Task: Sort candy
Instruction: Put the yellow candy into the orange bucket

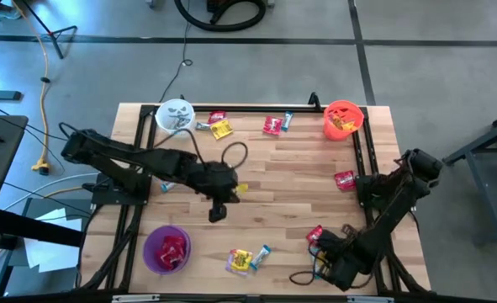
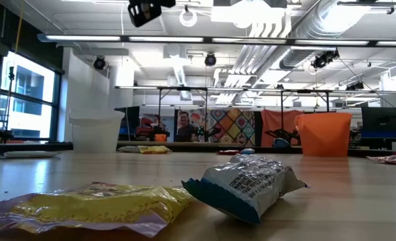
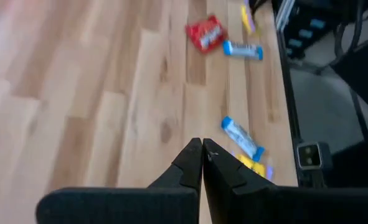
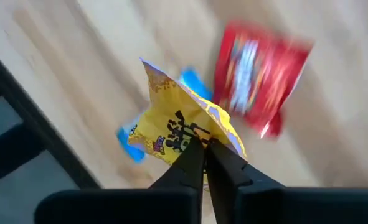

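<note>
On the left of the desk (image 1: 256,168), a white bucket (image 1: 175,116) is seen at the far edge and a purple bucket (image 1: 166,250) at the near edge, with red candy inside it. The left gripper (image 1: 217,210) is held over the middle of the desk, just right of the purple bucket. Its fingers (image 3: 187,163) are pressed together and nothing is held between them.

More candy is spread across the desk. A red and a yellow piece (image 1: 220,126) are found just beside the white bucket. A yellow and a blue piece (image 1: 248,258) lie near the front edge. A red and a blue piece (image 1: 275,124) lie at the far side, and one red piece (image 1: 344,179) lies toward the right.

An orange bucket (image 1: 343,119) is placed at the far right corner.

The right gripper (image 1: 319,246) is seen low at the front right. A yellow candy (image 4: 174,127) is pinched between its closed fingers. A red candy (image 4: 258,74) and what may be a blue one (image 4: 129,138) are seen beneath it, though that view is blurry.
</note>
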Controlling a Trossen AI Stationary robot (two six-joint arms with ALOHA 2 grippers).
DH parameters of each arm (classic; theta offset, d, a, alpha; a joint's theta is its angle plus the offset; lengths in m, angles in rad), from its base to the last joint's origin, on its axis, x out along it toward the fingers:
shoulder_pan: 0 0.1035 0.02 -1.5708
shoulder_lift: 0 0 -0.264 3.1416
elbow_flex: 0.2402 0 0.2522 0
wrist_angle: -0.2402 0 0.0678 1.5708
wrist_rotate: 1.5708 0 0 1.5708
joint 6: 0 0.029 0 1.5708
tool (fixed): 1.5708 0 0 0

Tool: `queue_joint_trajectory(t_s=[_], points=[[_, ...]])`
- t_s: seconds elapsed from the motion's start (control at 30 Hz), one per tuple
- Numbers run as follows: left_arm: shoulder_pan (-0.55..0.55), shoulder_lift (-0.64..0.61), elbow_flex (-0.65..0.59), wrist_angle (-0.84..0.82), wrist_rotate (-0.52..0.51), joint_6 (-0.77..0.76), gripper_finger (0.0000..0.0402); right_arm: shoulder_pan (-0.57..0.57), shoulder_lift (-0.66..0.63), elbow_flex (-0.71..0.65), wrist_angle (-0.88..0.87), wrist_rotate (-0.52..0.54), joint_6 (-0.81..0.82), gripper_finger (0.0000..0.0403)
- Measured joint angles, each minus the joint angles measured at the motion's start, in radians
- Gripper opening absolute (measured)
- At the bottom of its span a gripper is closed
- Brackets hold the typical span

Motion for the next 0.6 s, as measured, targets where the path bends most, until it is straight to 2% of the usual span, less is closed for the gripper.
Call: queue_joint_trajectory(t_s=[0.13,0.27,0.4,0.47,0.6], points=[[0.047,-0.027,0.001,0.025,0.010,0.075,0.0000,-0.119,-0.018,0.077,-0.121,0.137,-0.145,0.0003],[0.114,-0.028,-0.030,0.084,0.109,0.161,0.0000,-0.310,-0.104,0.043,-0.085,0.224,-0.349,0.0001],[0.176,-0.053,-0.217,0.322,0.253,0.143,0.0000,-0.537,-0.211,-0.031,-0.010,0.225,-0.578,0.0001],[0.209,-0.073,-0.306,0.445,0.294,0.113,0.0000,-0.663,-0.261,-0.050,-0.007,0.202,-0.659,0.0000],[0.276,-0.118,-0.436,0.549,0.323,0.092,0.0000,-0.945,-0.347,-0.059,-0.004,0.175,-0.786,0.0000]])
